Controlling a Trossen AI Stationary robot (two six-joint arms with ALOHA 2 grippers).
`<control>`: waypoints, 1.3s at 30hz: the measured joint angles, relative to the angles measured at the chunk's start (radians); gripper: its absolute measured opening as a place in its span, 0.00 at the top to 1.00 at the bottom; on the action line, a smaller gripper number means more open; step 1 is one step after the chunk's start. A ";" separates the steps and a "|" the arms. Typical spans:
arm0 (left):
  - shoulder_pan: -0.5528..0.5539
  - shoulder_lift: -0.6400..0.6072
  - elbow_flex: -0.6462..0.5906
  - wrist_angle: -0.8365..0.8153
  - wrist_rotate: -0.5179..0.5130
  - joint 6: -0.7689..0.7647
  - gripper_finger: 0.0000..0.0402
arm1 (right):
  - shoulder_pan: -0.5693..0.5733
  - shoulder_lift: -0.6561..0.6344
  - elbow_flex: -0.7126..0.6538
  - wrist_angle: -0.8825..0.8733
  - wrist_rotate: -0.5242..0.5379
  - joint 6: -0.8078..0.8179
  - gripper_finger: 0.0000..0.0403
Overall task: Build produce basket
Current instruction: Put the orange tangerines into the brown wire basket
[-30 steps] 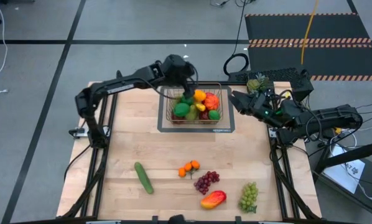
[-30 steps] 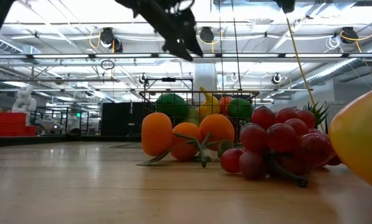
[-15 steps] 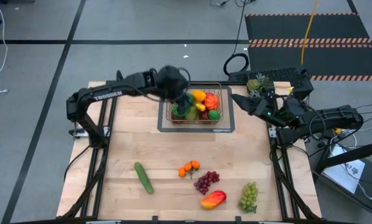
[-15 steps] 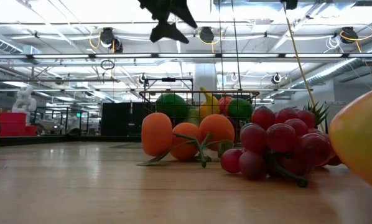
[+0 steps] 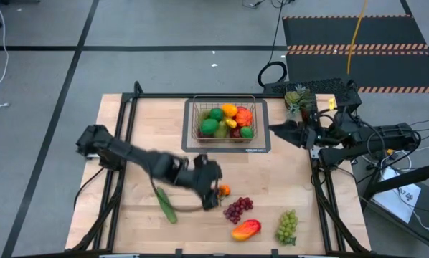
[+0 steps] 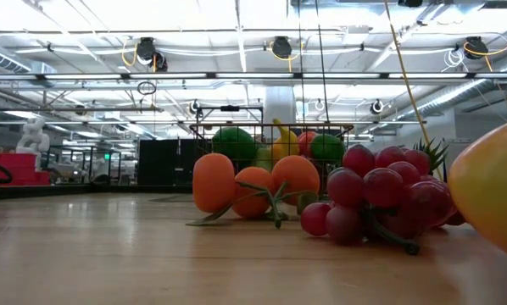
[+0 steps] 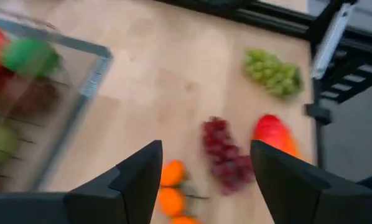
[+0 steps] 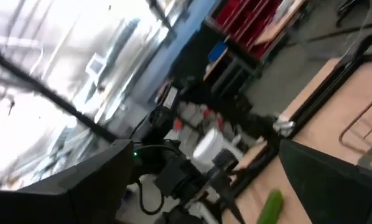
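Note:
The wire basket [image 5: 225,136] stands on a grey mat at the far middle of the table, with green, orange, yellow and red fruit in it. An orange cluster [image 5: 224,190], purple grapes [image 5: 237,209], a mango [image 5: 245,229], green grapes [image 5: 287,226] and a cucumber [image 5: 166,204] lie on the near half of the table. My left gripper [image 5: 212,195] hovers open well above the oranges [image 7: 172,186] and touches nothing; the purple grapes [image 7: 223,155] lie beyond them. My right gripper [image 5: 275,130] waits open, to the right of the basket.
A spiky green pineapple-like piece [image 5: 295,95] sits at the far right corner beside dark equipment. The black frame rails run along the table's left and right edges. Bare wood lies between the basket and the near fruits, and across the table's left part.
My left arm has swung fast from above the basket toward the near edge, and its gripper now hangs over the orange cluster. It has left the low view. My right gripper has drifted slightly toward the near edge. None of the fruit has moved.

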 joint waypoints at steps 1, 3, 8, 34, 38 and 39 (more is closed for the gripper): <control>-0.025 0.015 0.000 -0.001 -0.007 -0.048 0.38 | 0.000 -0.001 0.000 -0.002 -0.025 -0.011 0.02; -0.065 0.054 -0.001 -0.002 -0.012 -0.128 0.37 | 0.000 -0.004 0.000 -0.006 -0.073 -0.020 0.02; -0.139 0.155 -0.001 0.026 -0.001 -0.243 0.34 | 0.000 -0.011 0.000 -0.031 -0.177 0.022 0.02; -0.132 0.416 -0.001 0.052 0.015 -0.891 0.48 | 0.003 -0.023 0.000 -0.032 -0.359 0.230 0.02; -0.110 0.416 -0.001 0.054 0.044 -0.974 0.48 | 0.003 -0.023 0.000 -0.033 -0.359 0.222 0.02; -0.104 0.416 -0.001 0.053 0.045 -0.996 0.48 | 0.003 -0.023 0.000 -0.033 -0.359 0.220 0.02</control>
